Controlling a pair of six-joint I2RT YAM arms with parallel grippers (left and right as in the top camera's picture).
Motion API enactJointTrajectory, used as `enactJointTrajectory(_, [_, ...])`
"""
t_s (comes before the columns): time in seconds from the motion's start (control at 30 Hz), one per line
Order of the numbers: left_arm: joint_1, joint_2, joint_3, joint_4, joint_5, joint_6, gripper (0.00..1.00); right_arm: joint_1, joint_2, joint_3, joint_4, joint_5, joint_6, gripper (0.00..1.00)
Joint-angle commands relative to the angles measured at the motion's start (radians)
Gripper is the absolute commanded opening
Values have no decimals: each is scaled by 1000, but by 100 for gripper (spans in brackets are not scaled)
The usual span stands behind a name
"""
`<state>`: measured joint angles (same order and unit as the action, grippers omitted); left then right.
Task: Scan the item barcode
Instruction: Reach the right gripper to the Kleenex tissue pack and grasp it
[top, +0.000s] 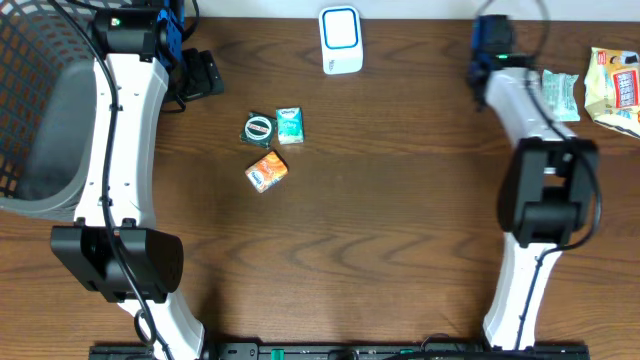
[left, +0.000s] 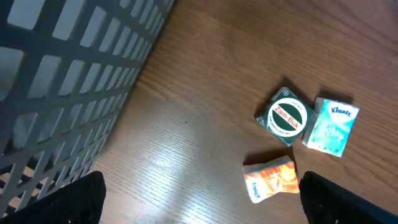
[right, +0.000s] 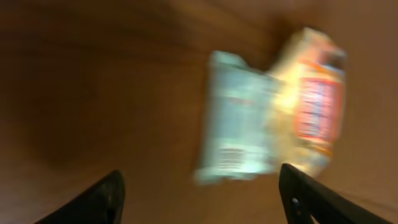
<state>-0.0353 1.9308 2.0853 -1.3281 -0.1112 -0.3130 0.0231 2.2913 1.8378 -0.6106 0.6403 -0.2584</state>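
Note:
The white and blue scanner stands at the table's far edge. Three small items lie left of centre: a square green Zam-Buk box, a teal Kleenex pack and an orange Kleenex pack. My left gripper hangs open above the wood, the orange pack just inside its right finger. My right gripper is open and empty. Ahead of it, blurred, lie a pale green pack and a yellow and red snack bag.
A dark mesh basket fills the far left side. The right arm's links reach over the table's right part. Bare wood lies between the item group and the right arm.

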Motion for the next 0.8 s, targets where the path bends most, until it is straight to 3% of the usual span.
enactJointTrajectory(0.0, [2, 10, -6, -3, -12, 8, 98, 135, -66, 4, -12, -391, 192, 75])
enactJointTrajectory(0.23, [2, 10, -6, -3, -12, 8, 98, 264, -131, 4, 85, -1006, 344, 75])
enactJointTrajectory(0.27, [2, 10, -6, -3, -12, 8, 98, 280, -124, 4, 98, -1027, 390, 70])
enactJointTrajectory(0.37, [2, 10, -6, -3, -12, 9, 97, 329, -94, 4, 121, -1027, 524, 66])
enactJointTrajectory(0.77, [2, 10, -6, -3, -12, 9, 98, 475, 51, 4, 229, -1028, 676, 57])
